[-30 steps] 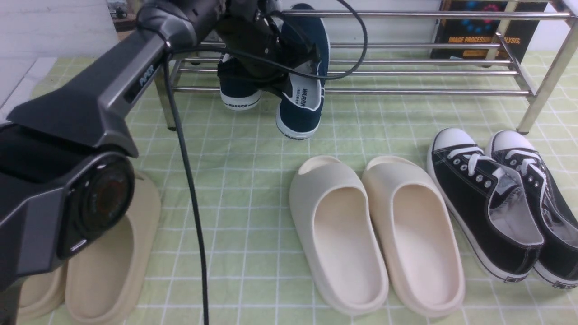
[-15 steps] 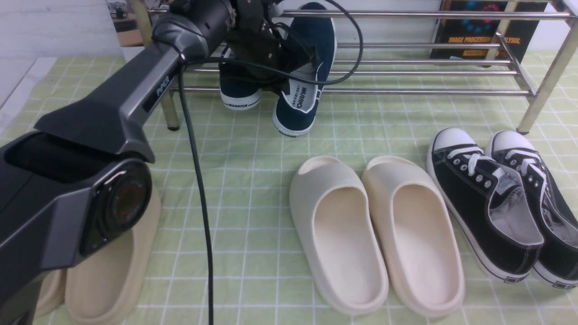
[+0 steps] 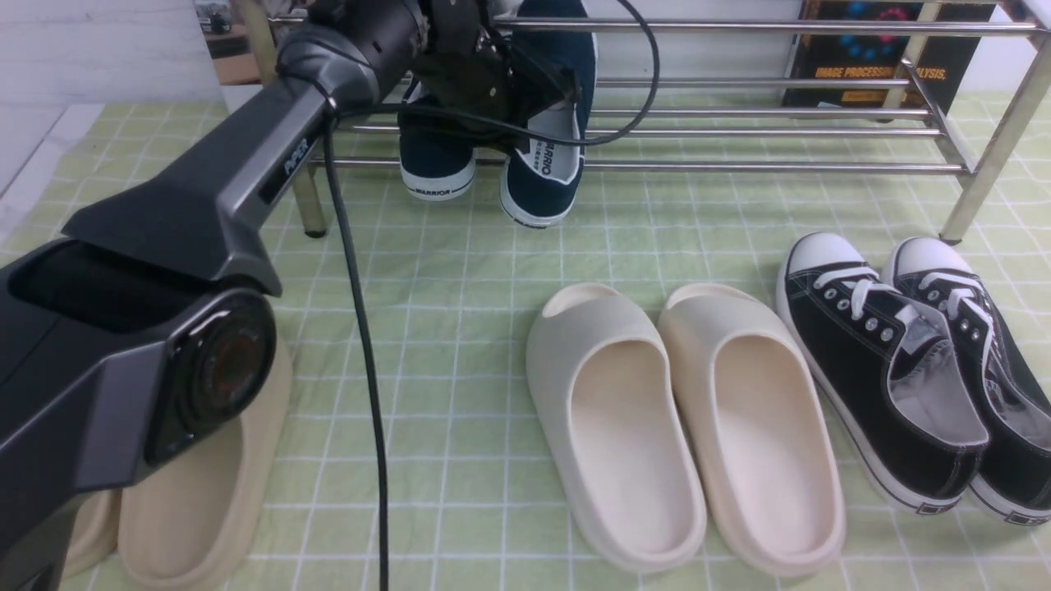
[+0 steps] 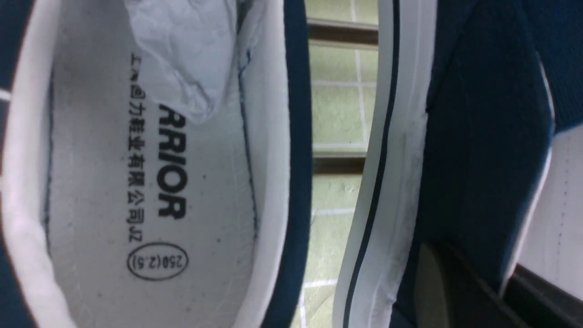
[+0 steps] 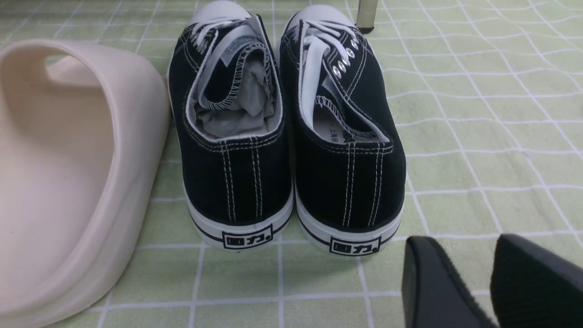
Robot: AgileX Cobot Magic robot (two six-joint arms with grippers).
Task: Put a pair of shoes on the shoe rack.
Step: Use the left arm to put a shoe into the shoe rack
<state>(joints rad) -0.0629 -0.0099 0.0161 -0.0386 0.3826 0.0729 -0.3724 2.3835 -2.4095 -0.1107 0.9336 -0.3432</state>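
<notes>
Front view looks nearly done to me: left gripper [image 3: 516, 131] clamped on the pair of shoes [image 3: 538, 197], toes over the shoe rack's [image 3: 780, 167] left half, heels poking past the front bar, so only letting go is left.

"WARRIOR" runs along the white heel strip of one navy shoe [image 3: 433, 168]. In the left wrist view a shoe's white insole [image 4: 150, 182] reads "ARRIOR", its start hidden, beside a line of Chinese characters and an oval holding "250(2.5)". Both black sneakers [image 5: 237, 173] bear "回力" heel tags. The dark cover [image 3: 846, 53] behind the shoe rack [image 3: 780, 168] reads "IMAGE PROCESS…" and "…LYSIS".
</notes>
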